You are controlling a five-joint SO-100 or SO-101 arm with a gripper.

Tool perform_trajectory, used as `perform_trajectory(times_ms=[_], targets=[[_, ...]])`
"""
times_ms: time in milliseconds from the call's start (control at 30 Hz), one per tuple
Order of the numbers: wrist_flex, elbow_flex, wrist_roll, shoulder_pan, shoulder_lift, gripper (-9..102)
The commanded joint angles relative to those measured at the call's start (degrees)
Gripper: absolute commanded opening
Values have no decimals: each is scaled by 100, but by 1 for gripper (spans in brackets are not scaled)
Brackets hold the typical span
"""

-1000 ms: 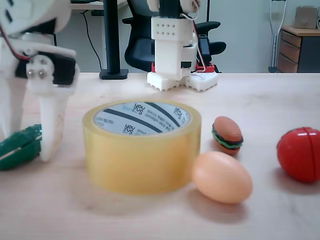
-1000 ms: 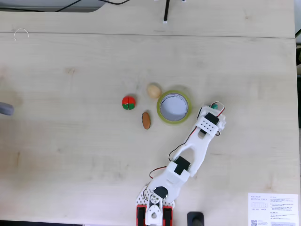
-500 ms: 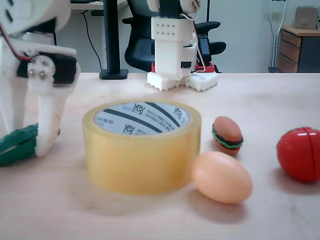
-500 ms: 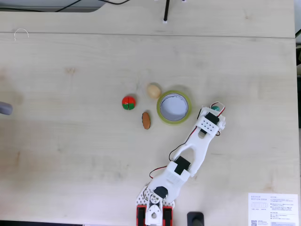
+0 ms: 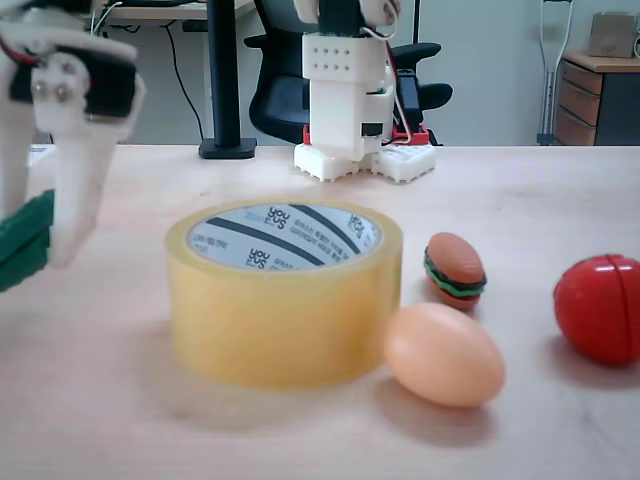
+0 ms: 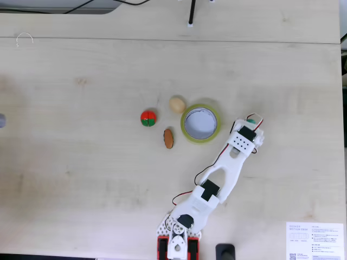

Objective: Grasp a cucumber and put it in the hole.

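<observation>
Lifted clear of the table (image 5: 520, 190) since a second ago, the gripper (image 5: 35, 235) is closed on the cucumber (image 5: 22, 240), left of the tape roll (image 5: 283, 290) in the low fixed view. Grasp looks done; carrying it over the hole (image 6: 200, 122) remains.

**Pale wood worktop in an office room**

The worktop (image 5: 520, 190) is light, faintly grained wood, evenly lit with soft shadows. In a fixed view, a black office chair (image 5: 285, 85) stands beyond its far edge, a black post (image 5: 225, 80) to the left of it. At far right, a wooden drawer unit (image 5: 598, 95) sits against a pale wall, a crutch (image 5: 552, 60) leaning beside it. From above, a printed sheet (image 6: 314, 241) lies at the near right corner.
</observation>
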Motion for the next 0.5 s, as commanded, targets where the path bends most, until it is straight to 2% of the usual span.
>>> perform_trajectory(times_ms=[0, 267, 467], targets=[[360, -686, -26, 26, 809, 5], [466, -694, -26, 18, 1336, 8], [914, -747, -26, -105, 1854, 8]])
